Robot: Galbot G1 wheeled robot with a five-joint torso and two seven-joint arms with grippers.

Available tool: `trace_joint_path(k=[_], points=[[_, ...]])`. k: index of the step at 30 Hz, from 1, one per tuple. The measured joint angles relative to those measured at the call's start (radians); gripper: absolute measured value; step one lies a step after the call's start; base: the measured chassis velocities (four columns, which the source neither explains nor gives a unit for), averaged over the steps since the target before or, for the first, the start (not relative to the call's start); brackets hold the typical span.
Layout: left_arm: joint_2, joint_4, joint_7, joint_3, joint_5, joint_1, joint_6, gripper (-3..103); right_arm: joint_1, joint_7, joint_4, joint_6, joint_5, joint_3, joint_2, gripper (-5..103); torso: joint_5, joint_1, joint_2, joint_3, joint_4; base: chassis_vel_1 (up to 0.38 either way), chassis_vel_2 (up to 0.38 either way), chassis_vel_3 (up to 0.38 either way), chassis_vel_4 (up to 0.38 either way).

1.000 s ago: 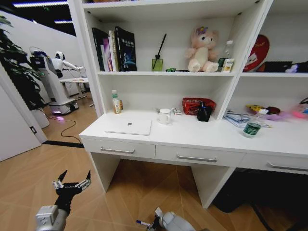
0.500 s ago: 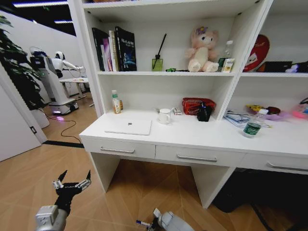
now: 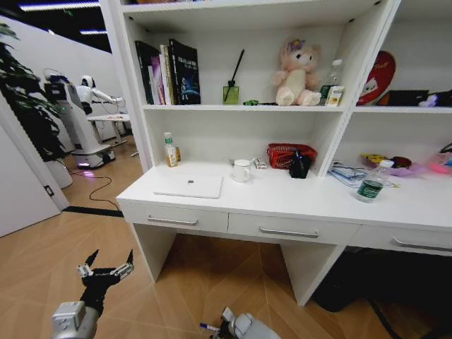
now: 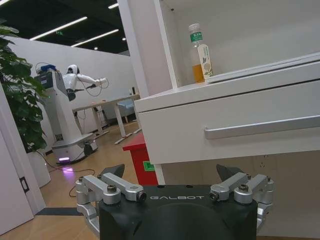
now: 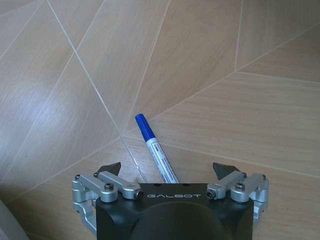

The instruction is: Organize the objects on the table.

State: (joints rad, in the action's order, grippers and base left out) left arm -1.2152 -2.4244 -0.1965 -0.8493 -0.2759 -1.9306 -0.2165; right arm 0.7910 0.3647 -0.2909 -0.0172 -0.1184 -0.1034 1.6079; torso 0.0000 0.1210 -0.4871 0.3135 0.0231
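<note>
We find the right hand [image 5: 169, 172] low over the wooden floor, jaws spread wide, a blue-capped pen [image 5: 156, 150] lying between them with its long axis slanting away from the palm to the left, whether gripped we cannot tell; the left hand [image 3: 106, 263] hangs open and empty; the counter [image 3: 296, 201] with the laptop [image 3: 189, 186] stands ahead and above.

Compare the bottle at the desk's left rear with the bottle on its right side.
The left bottle is slim and holds amber liquid; the right bottle is stouter and looks clear. The left bottle stands back against the shelf wall; the right bottle stands farther forward on the table. Both stand upright, capped.
</note>
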Motion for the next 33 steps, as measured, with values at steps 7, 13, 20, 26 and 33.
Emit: trace_joint_path(k=[7,13,20,26,33], points=[[0.000,0.000,0.000,0.000,0.000,0.000,0.000,100,0.002,0.002,-0.003,0.001,0.014,-0.003,0.000,100,-0.0001,0.000,0.000,0.000,-0.0001,0.058,0.126,-0.056,-0.141],[0.000,0.000,0.000,0.000,0.000,0.000,0.000,100,0.025,0.016,-0.023,0.001,0.021,-0.024,0.001,100,0.0000,0.000,0.000,0.000,-0.0001,0.049,0.082,-0.045,-0.093],[0.000,0.000,0.000,0.000,0.000,0.000,0.000,100,0.017,-0.002,0.009,-0.004,0.016,-0.018,0.000,100,0.0000,0.000,0.000,0.000,0.0001,-0.008,-0.021,0.007,0.018],[0.000,0.000,0.000,0.000,0.000,0.000,0.000,100,-0.004,-0.018,0.031,-0.007,0.016,-0.010,0.000,100,0.0000,0.000,0.000,0.000,-0.0001,0.000,0.000,0.000,0.000],[0.000,0.000,0.000,0.000,0.000,0.000,0.000,100,-0.009,-0.030,0.051,-0.021,-0.001,-0.008,0.000,93,0.0000,0.000,0.000,0.000,-0.0001,0.000,0.000,0.000,0.000]])
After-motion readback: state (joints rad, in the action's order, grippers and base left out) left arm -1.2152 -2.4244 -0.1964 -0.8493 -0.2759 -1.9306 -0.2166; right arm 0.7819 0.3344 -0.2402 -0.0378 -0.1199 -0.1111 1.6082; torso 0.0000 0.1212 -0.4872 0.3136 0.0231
